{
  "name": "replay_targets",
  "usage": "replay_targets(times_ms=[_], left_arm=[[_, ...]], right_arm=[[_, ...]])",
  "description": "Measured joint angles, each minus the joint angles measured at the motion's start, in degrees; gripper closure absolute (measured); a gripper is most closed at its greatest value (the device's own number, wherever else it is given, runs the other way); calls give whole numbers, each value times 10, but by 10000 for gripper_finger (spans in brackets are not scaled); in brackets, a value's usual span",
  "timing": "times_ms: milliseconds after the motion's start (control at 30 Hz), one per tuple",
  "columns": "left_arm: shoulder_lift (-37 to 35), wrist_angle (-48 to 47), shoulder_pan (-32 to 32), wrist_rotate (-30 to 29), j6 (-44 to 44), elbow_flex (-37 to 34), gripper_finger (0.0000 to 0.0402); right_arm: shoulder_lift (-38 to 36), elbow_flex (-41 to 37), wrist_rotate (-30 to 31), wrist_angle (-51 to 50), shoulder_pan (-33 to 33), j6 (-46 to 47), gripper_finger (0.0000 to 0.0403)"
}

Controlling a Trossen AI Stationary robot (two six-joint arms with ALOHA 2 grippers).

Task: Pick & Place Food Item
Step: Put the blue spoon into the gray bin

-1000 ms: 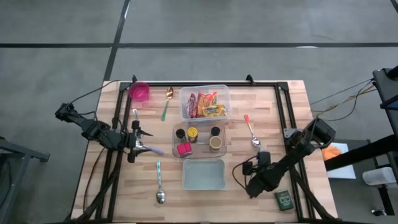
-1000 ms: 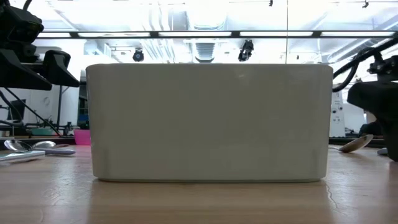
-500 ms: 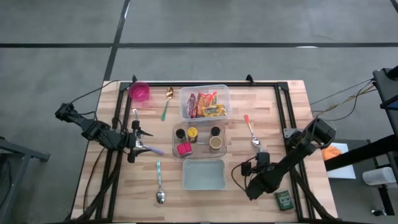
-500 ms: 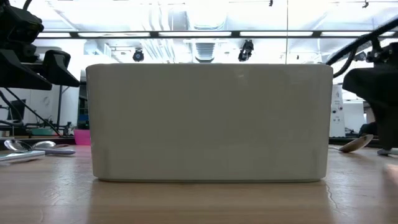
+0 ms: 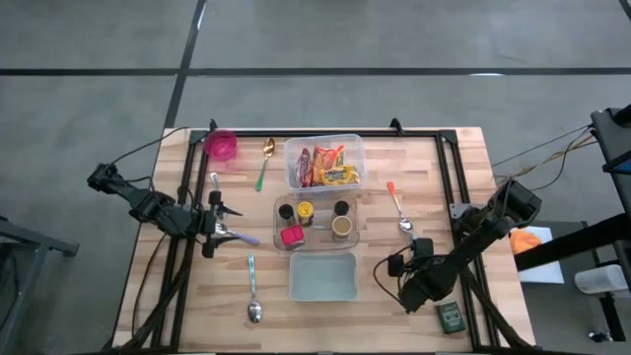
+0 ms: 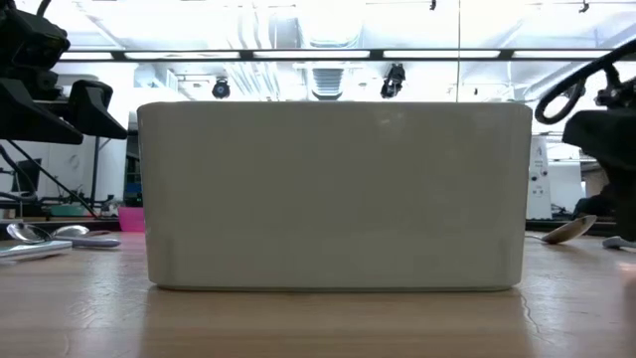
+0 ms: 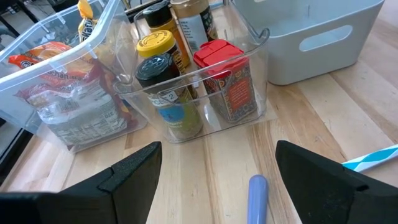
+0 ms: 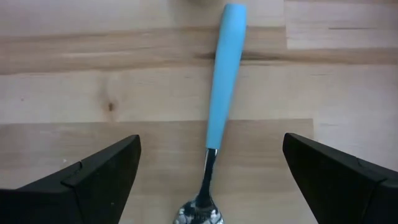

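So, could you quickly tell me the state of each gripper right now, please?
Left gripper: open, holding nothing.
Right gripper: open, holding nothing, above the blue-handled metal spoon.

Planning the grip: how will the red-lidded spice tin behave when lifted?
The red-lidded spice tin looks rigid and flat-sided, so it probably won't roll. Packed beside jars in the clear organizer, it may snag on them.

From above, the left gripper hovers at nine o'clock beside the spice tray, while the right gripper hangs at four o'clock near the grey bin.
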Motion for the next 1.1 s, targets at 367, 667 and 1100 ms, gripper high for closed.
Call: replay_targets(times_ms=[367, 667, 1100], left_arm=[[0, 0, 0, 0, 0, 0, 85], [0, 0, 0, 0, 0, 0, 85], [0, 0, 0, 0, 0, 0, 85]], right_arm=[[-23, -45, -5, 55, -3, -6, 15], [-1, -35, -13, 50, -6, -14, 117], [10, -24, -13, 51, -7, -16, 256]])
